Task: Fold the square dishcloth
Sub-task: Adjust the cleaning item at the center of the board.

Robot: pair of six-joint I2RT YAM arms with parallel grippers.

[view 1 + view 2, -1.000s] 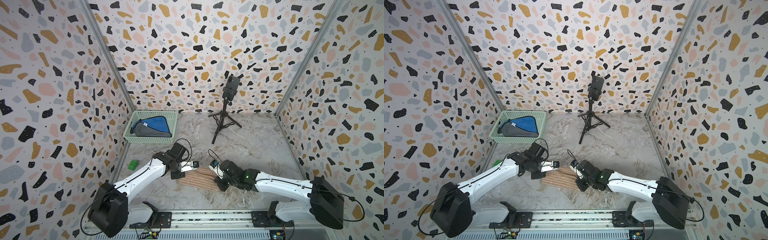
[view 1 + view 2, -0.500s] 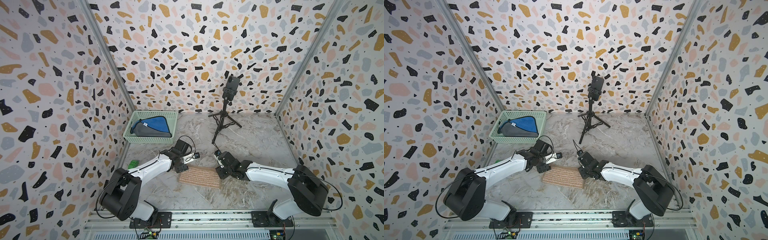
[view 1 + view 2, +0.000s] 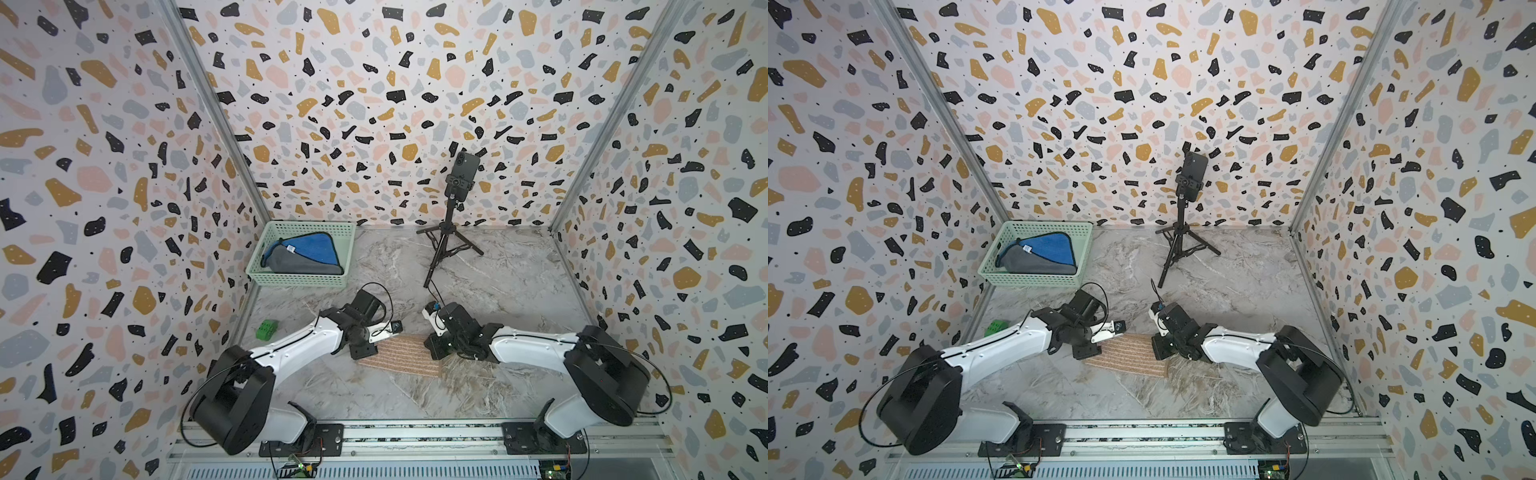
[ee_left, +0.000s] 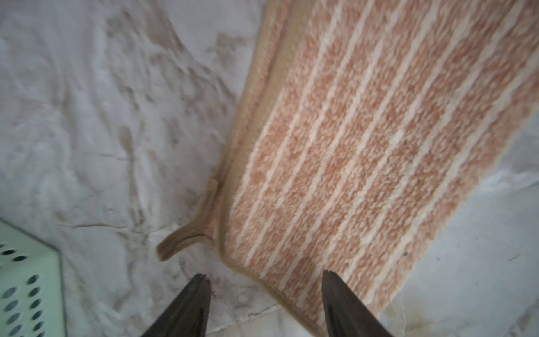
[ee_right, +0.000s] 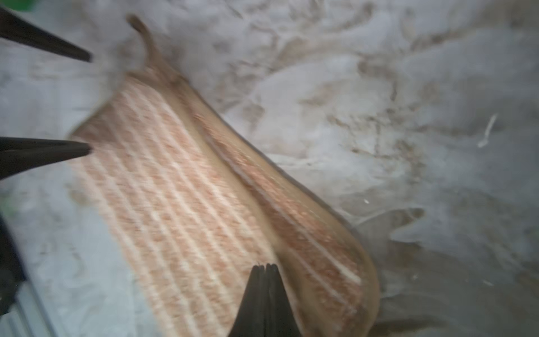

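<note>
- The striped peach dishcloth (image 3: 399, 356) lies flat on the marble counter (image 3: 511, 282) between the two arms. It is folded once into a long strip, which shows in both top views (image 3: 1128, 355).
- Its long axis runs across from the left arm to the right arm, slightly slanted, with the left end a little farther back.
- The two bound edges lie together along the far long side, toward the basket (image 3: 299, 281), and the near long side looks like the crease. In the right wrist view the upper layer stops a little short of the lower one.
- The hanging loop (image 4: 186, 236) sticks out from the far left corner and points away from the cloth.
- The left claw (image 4: 264, 275) is spread and empty, straddling that corner. One finger is over bare counter beside the loop and the other over the stripes.
- The right claw (image 5: 264, 266) is pressed together above the opposite end; whether it nips any fabric cannot be told.
- The next fold probably goes across the long axis, end over end. The left claw looks better placed, needing only to drop and close.
</note>
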